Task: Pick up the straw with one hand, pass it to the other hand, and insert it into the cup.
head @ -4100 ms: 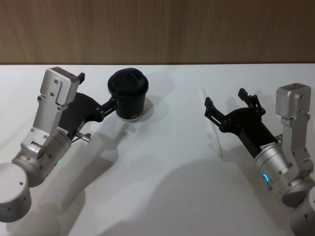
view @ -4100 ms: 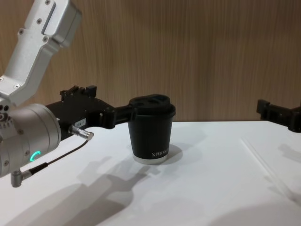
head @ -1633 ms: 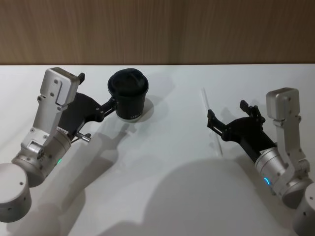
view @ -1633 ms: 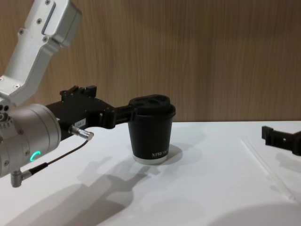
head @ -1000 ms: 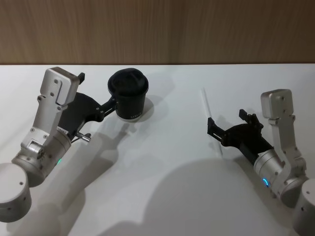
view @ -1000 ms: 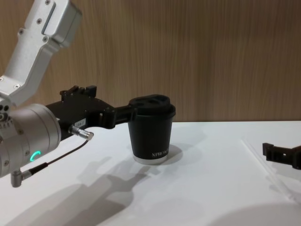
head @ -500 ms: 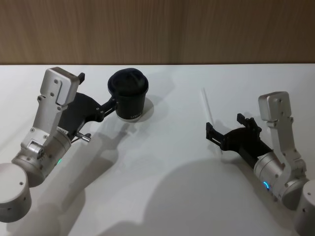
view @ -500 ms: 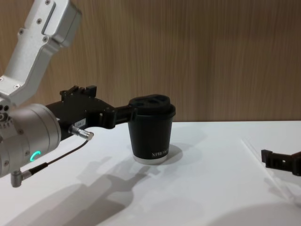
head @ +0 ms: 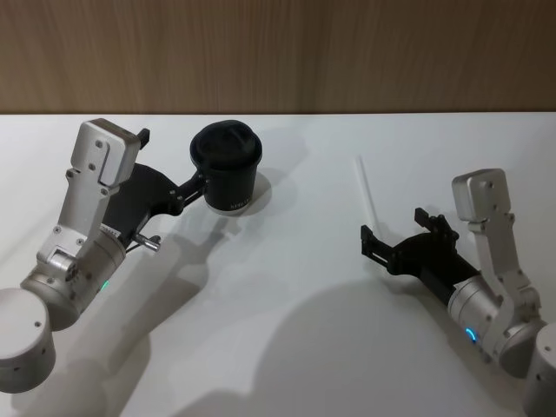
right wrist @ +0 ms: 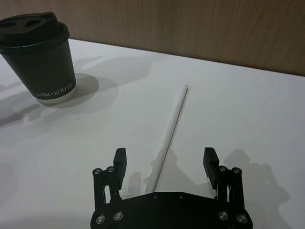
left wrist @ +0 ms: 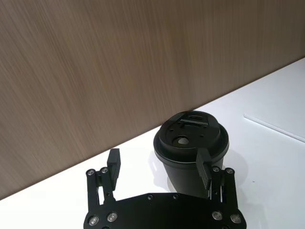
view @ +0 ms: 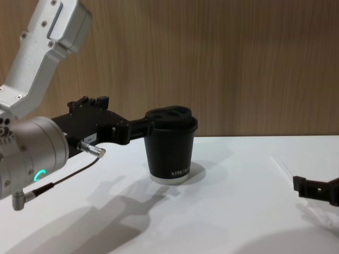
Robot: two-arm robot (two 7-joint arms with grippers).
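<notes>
The thin white straw [head: 365,184] lies flat on the white table, right of centre. My right gripper [head: 393,228] hovers low over the straw's near end, open, one finger on each side of the straw [right wrist: 174,117], with nothing gripped. In the right wrist view the right gripper [right wrist: 165,157] straddles that end. The black lidded cup [head: 228,165] stands upright at the back left. My left gripper [head: 171,158] sits beside the cup [left wrist: 190,143], open, with one finger against the cup's side. In the chest view that fingertip [view: 139,127] meets the cup [view: 170,143].
The white table [head: 295,304] stretches bare between the cup and the straw. A brown wood-grain wall [head: 278,52] closes off the far edge. A thin dark cable with a metal plug [view: 92,151] hangs from the left wrist.
My right gripper has sunk toward the table and drawn back along the straw to its near end, staying open. The left arm, the cup and the straw have not moved.
</notes>
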